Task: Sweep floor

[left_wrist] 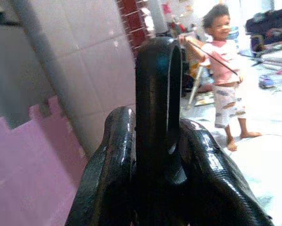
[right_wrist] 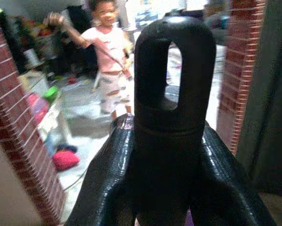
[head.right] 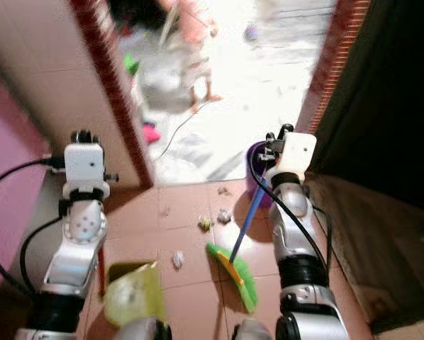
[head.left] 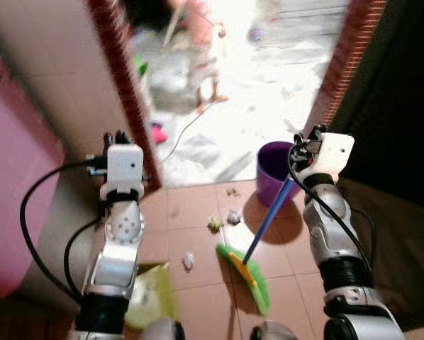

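1. Right tool [head.left: 305,146] is clamped round the broom [head.left: 249,271] handle's top; left tool [left_wrist: 155,155] grips the dustpan [head.right: 132,292] handle.
2. Broom's long axis slants from far right down to its green head near centre, on the floor [head.left: 198,212].
3. Risk, I judge: a wide stroke could hit the purple bucket [head.left: 272,166] or scatter scraps [head.left: 233,215] out the doorway, where a person [head.left: 201,42] stands.

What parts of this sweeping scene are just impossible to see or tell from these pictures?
- Dustpan: blurred in the head views.
- Scraps on the tiles: too small to tell what they are.
- Bucket: partly hidden behind the right pincer and the broom handle.
- Floor beyond the doorway: washed out by glare.
- Left pincer: its black fingers close around a handle end, hiding what lies beyond.
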{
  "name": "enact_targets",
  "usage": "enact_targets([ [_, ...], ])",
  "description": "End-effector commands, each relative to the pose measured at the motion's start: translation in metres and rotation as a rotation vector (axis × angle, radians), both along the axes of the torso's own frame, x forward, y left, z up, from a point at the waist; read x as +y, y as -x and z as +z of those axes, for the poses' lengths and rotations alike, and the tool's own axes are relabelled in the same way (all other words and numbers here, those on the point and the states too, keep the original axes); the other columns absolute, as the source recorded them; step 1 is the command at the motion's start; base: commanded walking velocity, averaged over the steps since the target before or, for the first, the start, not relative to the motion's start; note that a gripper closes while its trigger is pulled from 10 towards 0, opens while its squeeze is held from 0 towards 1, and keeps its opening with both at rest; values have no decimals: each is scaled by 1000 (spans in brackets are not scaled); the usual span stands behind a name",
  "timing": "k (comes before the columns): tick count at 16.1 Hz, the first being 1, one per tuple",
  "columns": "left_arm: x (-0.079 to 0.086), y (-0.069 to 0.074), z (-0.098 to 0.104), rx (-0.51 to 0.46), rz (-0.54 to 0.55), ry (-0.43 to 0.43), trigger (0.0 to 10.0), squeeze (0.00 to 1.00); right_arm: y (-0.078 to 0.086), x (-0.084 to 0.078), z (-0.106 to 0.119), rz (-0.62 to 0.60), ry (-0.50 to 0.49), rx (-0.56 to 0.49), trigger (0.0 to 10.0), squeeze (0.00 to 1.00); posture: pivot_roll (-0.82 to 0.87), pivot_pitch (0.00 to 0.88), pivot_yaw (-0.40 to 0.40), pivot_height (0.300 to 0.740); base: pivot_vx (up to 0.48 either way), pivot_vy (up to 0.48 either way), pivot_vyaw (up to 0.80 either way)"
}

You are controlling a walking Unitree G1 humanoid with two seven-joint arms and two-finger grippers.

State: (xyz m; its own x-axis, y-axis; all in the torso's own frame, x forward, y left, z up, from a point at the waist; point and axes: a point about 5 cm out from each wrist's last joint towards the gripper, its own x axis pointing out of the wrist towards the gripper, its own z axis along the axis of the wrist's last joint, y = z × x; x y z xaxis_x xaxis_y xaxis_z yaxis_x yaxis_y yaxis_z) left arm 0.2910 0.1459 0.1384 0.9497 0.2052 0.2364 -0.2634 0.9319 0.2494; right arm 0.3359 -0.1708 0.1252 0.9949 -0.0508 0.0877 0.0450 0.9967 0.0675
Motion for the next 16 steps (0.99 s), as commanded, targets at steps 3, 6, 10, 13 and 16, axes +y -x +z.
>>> enact_targets([
  [3, 6, -2, 8, -48, 5, -43, 10000, 0, -2, 4, 7, 15, -11, -30, 10000, 0, -101, 0, 61, 740, 184, 0, 342],
  [6, 7, -3, 8, -51, 0, -35, 10000, 0, -2, 4, 8, 15, -28, -33, 10000, 0, -104, 0, 60, 740, 350, 0, 0],
  [10, 5, -4, 6, -52, -8, -37, 10000, 0, -2, 3, 9, 18, -35, -33, 10000, 0, -110, 0, 60, 740, 384, 0, 0],
  [13, 3, -6, 6, -51, -16, -37, 10000, 0, -3, 2, 10, 18, -38, -34, 10000, 0, -114, 0, 61, 740, 407, 0, 0],
  [16, 3, -7, 5, -49, -14, -36, 10000, 0, -3, 2, 10, 21, -40, -32, 10000, 0, -115, 0, 60, 740, 405, 0, 0],
])
